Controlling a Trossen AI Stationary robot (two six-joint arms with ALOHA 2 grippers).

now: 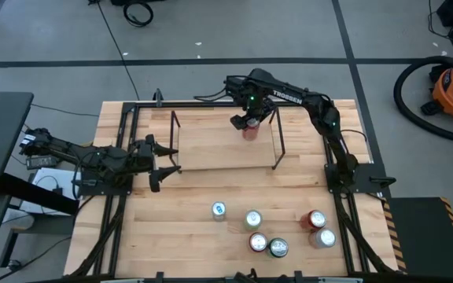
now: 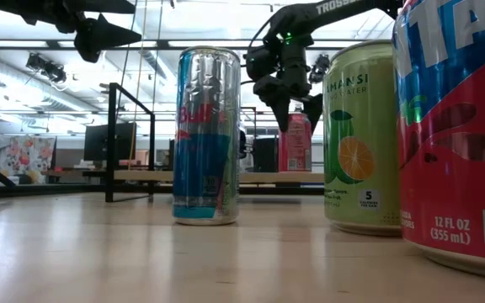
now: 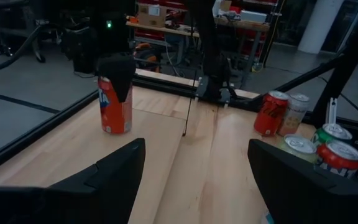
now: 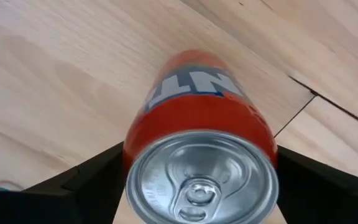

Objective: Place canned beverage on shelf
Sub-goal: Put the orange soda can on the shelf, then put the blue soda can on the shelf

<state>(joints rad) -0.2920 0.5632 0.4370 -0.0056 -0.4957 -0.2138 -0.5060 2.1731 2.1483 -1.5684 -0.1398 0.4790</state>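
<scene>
An orange can [image 1: 249,131] stands upright on the light wood deck of the shelf [image 1: 211,145], near its far right corner, and shows in the right wrist view too [image 4: 201,118]. My right gripper [image 1: 247,123] hangs over it pointing down, open. Its fingers [image 4: 92,180] stand on either side of the can's top, and I see no hold on it. My left gripper [image 1: 160,161] waits open at the shelf's left end, level, with nothing between its fingers [image 3: 114,171].
Several more cans stand in a loose group near the table's front right [image 1: 278,236]; in the low view a slim blue-silver can [image 2: 206,135], a green one [image 2: 362,139] and a red one [image 2: 457,126] are close up. A black frame [image 1: 124,126] edges the table.
</scene>
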